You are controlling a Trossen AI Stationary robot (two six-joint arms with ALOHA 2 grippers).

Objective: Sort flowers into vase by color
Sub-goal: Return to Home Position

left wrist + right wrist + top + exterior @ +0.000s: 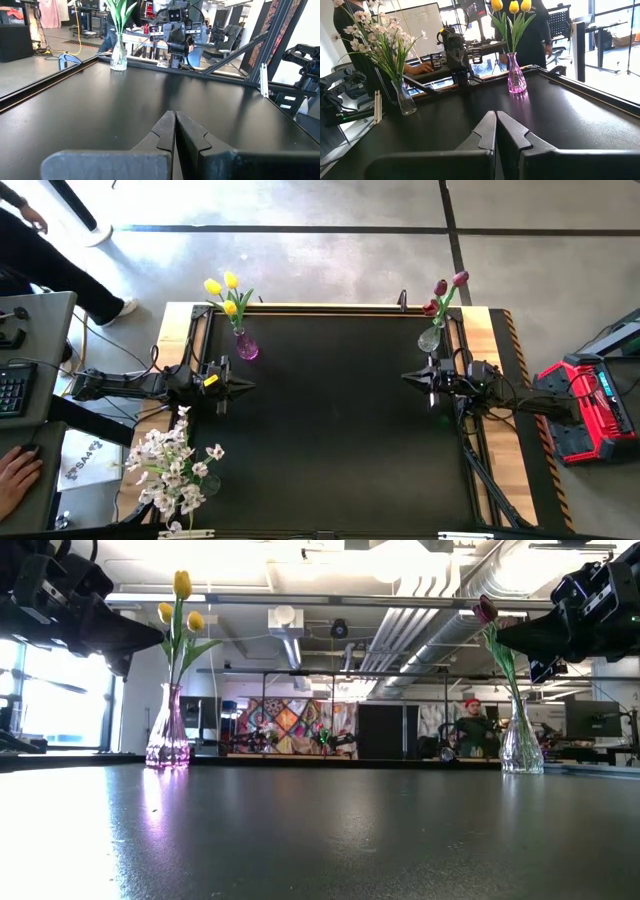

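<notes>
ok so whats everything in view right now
table: one, black, centre
yellow tulips: three, in pink vase, high view's top left
red tulips: about three, dark red, in clear vase, top right
white flowers: one bunch, in second clear vase, bottom left
keyboard: one, dark, desk at left
hand: one, a person's, same desk
left gripper: shut, dark, left edge
right gripper: shut, dark, right edge

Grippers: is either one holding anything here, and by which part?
Nothing is held. The left gripper and right gripper are both shut and empty; the yellow tulips, red tulips and white flowers stand in vases.
</notes>
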